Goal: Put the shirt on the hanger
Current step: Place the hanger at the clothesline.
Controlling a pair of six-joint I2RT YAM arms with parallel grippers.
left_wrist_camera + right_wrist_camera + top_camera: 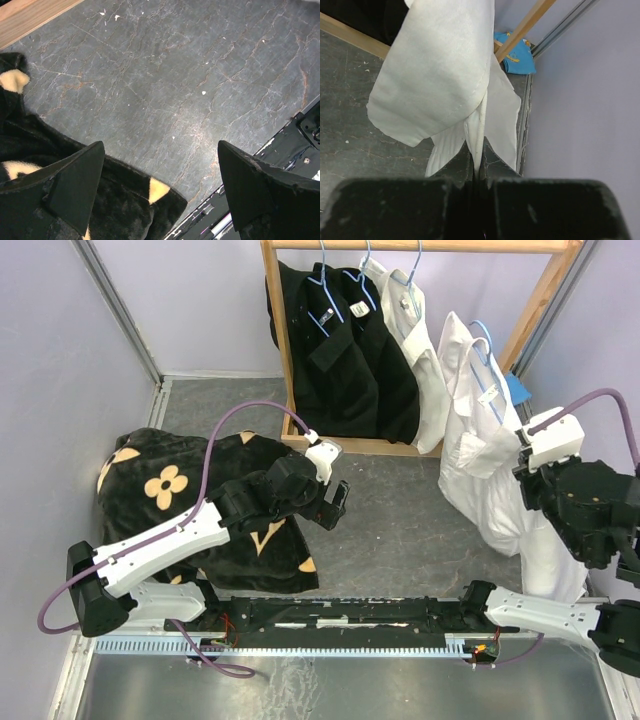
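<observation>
Right wrist view showed the right claw (pixel 479 176) pinching an edge of the shirt (pixel 435 75), which draped on the hanger (pixel 490 348) beside the rack (pixel 545 300). Left claw (pixel 160 155) gaped over the worktop (pixel 175 75); steadying the hanger seemed wise.

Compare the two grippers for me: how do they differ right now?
The left gripper is open; the right gripper is shut. The left holds nothing; the right pinches an edge of the shirt. The left hangs over the table beside the black cloth; the right is near the right wall. Both have black fingers.
</observation>
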